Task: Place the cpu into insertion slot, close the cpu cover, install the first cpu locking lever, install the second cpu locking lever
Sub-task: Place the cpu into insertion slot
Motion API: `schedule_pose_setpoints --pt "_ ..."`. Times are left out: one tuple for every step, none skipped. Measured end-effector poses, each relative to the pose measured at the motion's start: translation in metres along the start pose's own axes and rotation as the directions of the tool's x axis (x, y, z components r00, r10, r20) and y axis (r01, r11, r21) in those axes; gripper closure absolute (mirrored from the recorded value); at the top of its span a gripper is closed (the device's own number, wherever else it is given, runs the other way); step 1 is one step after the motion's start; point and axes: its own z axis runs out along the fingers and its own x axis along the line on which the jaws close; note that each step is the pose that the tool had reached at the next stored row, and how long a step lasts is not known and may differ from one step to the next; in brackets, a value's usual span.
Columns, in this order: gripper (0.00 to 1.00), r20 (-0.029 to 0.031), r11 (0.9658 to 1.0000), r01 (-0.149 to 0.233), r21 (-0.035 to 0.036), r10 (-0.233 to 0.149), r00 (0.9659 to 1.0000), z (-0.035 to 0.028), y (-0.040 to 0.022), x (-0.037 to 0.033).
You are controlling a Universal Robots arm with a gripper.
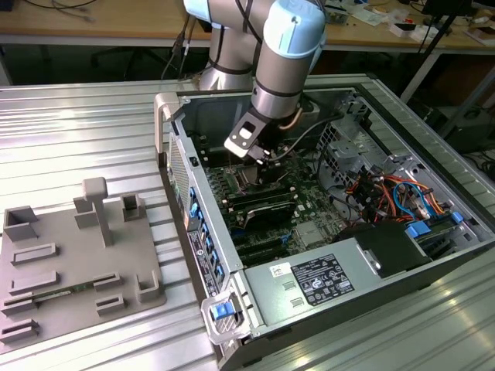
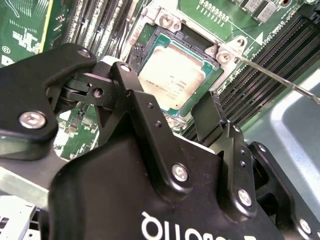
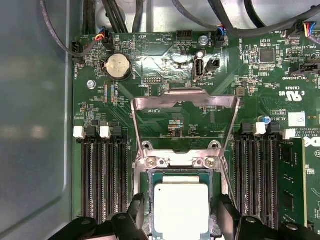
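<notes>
Grey moulded fixture plate (image 1: 77, 263) lies at the exterior view's left; beside it stands the open computer case (image 1: 174, 162), where the arm (image 1: 286, 46) reaches inside. In the first wrist view the cpu (image 3: 181, 205) sits in the insertion slot (image 3: 141, 180) (silver lid up), the gripper (image 3: 180, 220) spread, a finger (image 3: 136, 215) either side of it, and the cpu cover (image 3: 185, 102) stands raised. At the lower centre of the exterior view lies the power supply (image 1: 317, 282).
</notes>
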Motion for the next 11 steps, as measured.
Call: schedule_pose_setpoints --pt "0.31 0.0000 1.0000 0.000 0.0001 0.000 1.0000 -0.0010 0.0000 0.0000" --pt "0.31 0.0001 1.0000 0.000 0.0000 0.000 1.0000 -0.0020 0.0001 0.0000" --pt "0.31 0.0001 1.0000 0.000 0.0000 0.000 1.0000 -0.0029 0.0001 0.0000" --pt "0.31 0.0001 1.0000 0.000 0.0000 0.000 1.0000 -0.0044 0.0002 0.0001" --pt "0.31 0.0001 1.0000 0.000 0.0000 0.000 1.0000 -0.0056 0.0002 0.0001" --pt "0.31 0.0004 1.0000 0.000 0.0001 0.000 1.0000 -0.0083 0.0004 0.0001" --pt "0.31 0.0005 1.0000 0.000 0.0001 0.000 1.0000 -0.0098 0.0004 0.0001" --pt "0.33 0.0005 1.0000 0.000 0.0000 0.000 1.0000 -0.0113 0.0005 0.0001" --pt "0.40 0.0007 1.0000 0.000 0.0000 0.000 1.0000 -0.0130 0.0006 0.0001" --pt "0.46 0.0010 1.0000 0.000 0.0000 0.000 1.0000 -0.0142 0.0006 0.0001" --pt "0.46 0.0014 1.0000 0.000 0.0000 0.000 1.0000 -0.0156 0.0007 0.0001"
